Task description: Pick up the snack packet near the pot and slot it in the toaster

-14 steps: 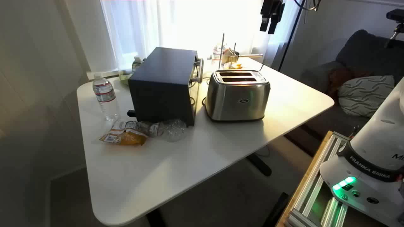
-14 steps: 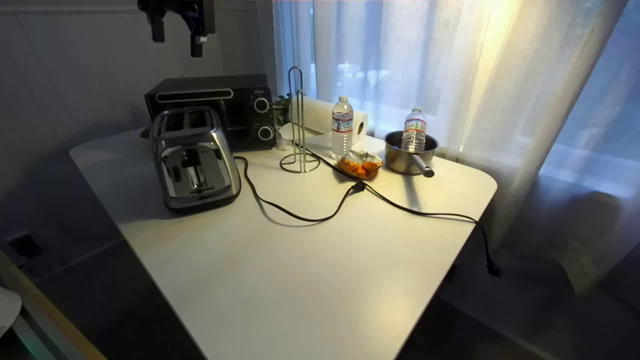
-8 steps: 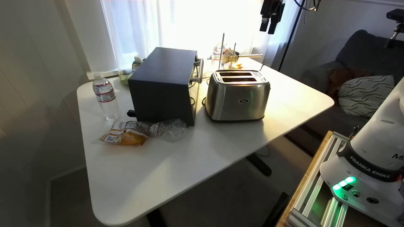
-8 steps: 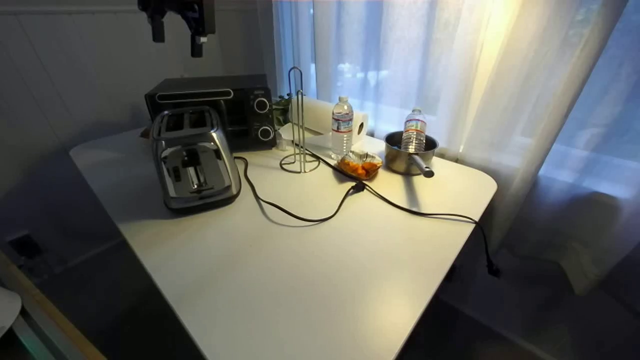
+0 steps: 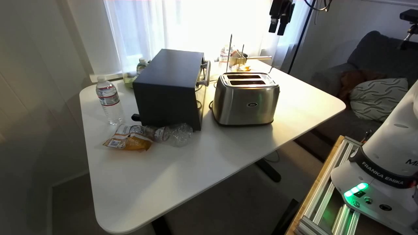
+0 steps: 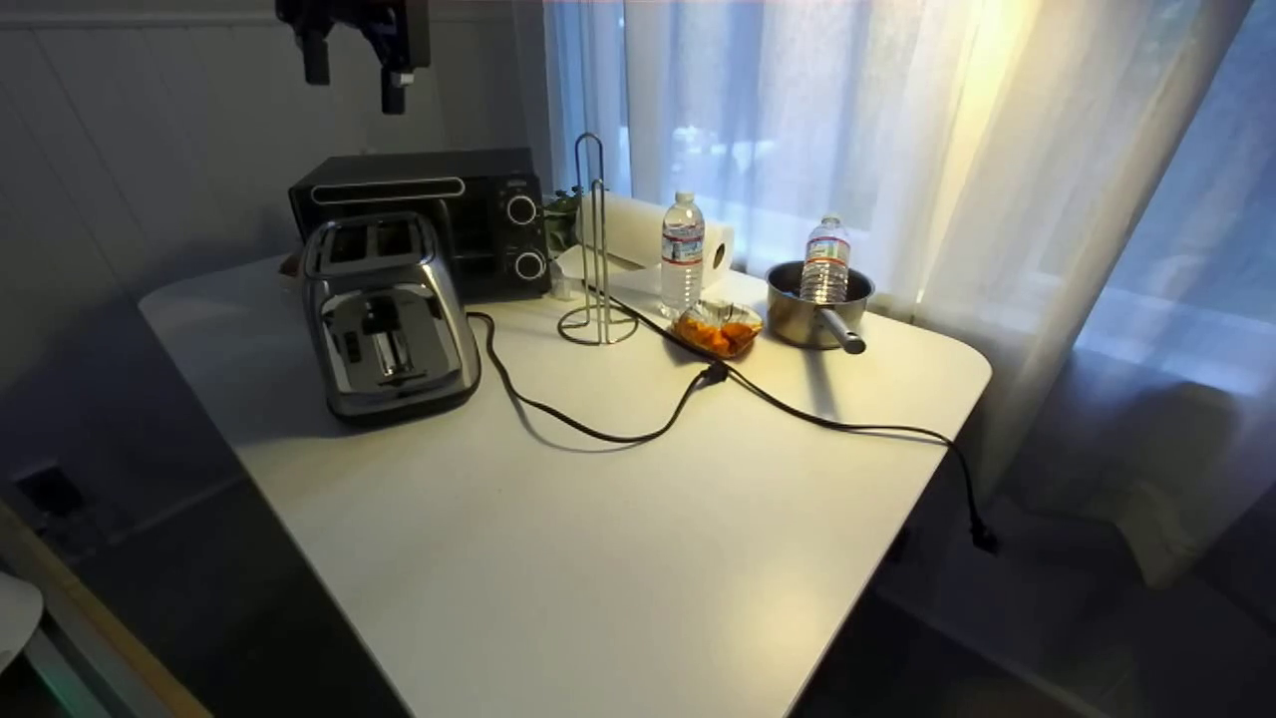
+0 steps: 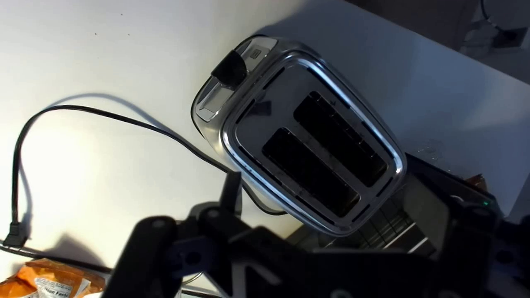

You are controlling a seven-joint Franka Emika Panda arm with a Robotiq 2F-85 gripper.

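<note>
Claw [image 6: 355,96] hangs high, released and empty, likely for clearance. In an exterior view, packet [image 6: 718,331] lies on surface [image 6: 598,538] just left of pot [image 6: 793,324]; toaster [image 6: 394,317], farther left, stands slots-up, presumably for top loading.

Backlight glares through the curtain [image 5: 202,26]; the panelled wall [image 6: 150,140] lies dim.

The table [image 5: 140,182] is looked down on at a slant in an exterior view, the toaster [image 5: 243,112] being met on its broad side. In an exterior view, its lever end [image 6: 392,344] is faced, likewise from above. In the wrist view, it is seen nearer, almost straight from overhead. Table and toaster are shared by all three.
</note>
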